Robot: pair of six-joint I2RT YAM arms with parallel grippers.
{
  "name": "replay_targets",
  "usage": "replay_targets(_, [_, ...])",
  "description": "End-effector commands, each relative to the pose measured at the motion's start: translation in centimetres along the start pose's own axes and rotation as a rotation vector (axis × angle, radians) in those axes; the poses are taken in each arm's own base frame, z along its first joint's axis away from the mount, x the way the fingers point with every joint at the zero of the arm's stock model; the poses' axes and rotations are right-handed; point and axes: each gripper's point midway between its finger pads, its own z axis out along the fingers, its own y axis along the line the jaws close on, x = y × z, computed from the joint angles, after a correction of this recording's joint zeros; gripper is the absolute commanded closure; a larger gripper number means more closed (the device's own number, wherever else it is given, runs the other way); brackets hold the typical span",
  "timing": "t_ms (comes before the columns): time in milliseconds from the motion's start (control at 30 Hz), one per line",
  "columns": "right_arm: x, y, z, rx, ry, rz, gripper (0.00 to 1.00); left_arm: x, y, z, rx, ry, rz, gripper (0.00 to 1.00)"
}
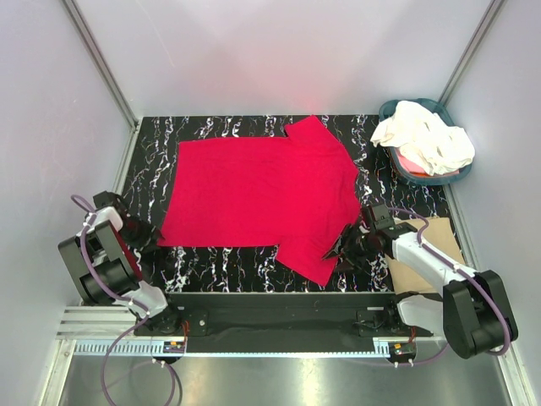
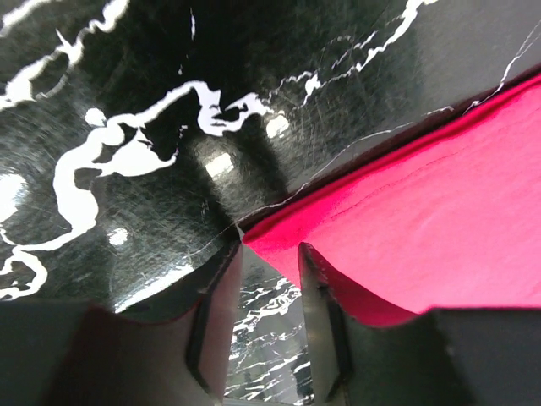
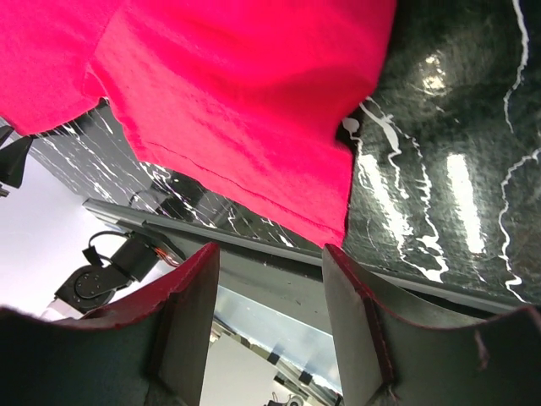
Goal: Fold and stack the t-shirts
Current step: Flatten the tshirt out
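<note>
A bright red t-shirt (image 1: pixel 262 190) lies spread flat on the black marbled table (image 1: pixel 220 262). My left gripper (image 1: pixel 148 239) sits low at the shirt's near-left hem corner. In the left wrist view that gripper (image 2: pixel 270 254) stands open, with the red corner (image 2: pixel 423 220) between the fingertips and table also showing in the gap. My right gripper (image 1: pixel 341 251) is beside the near-right sleeve. In the right wrist view it (image 3: pixel 270 254) is open and holds nothing, and the sleeve's hem (image 3: pixel 237 101) lies just beyond it. Cream-white t-shirts (image 1: pixel 423 135) are heaped in the basket.
A teal round basket (image 1: pixel 427 179) stands at the back right corner. A flat tan cardboard sheet (image 1: pixel 439 233) lies under the right arm at the table's right edge. White walls enclose the table on three sides, and a metal rail runs along the near edge.
</note>
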Motion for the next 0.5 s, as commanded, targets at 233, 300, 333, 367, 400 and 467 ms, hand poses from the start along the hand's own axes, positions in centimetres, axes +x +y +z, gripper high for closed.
replay_targets(233, [-1.1, 1.6, 0.2, -0.029, -0.026, 0.003, 0.41, -2.5, 1.0, 1.0, -0.075, -0.071, 0.004, 0.59])
replay_targets(300, [-1.1, 1.3, 0.2, -0.024, -0.030, 0.011, 0.41, -2.2, 0.9, 1.2, -0.068, -0.054, 0.000, 0.63])
replay_targets(333, [-1.1, 1.3, 0.2, -0.021, -0.029, 0.018, 0.41, -2.2, 0.9, 1.3, -0.069, -0.055, 0.002, 0.65])
replay_targets(367, [-1.1, 1.1, 0.3, -0.017, -0.030, 0.023, 0.41, -2.2, 1.0, 1.3, -0.072, -0.056, 0.002, 0.67])
replay_targets(400, [-1.0, 1.1, 0.4, -0.016, -0.029, 0.025, 0.41, -2.1, 1.1, 1.3, -0.075, -0.054, 0.003, 0.72])
replay_targets(467, [-0.9, 0.7, 0.5, -0.007, -0.023, 0.044, 0.40, -2.2, 1.1, 1.3, -0.077, -0.057, 0.009, 0.77])
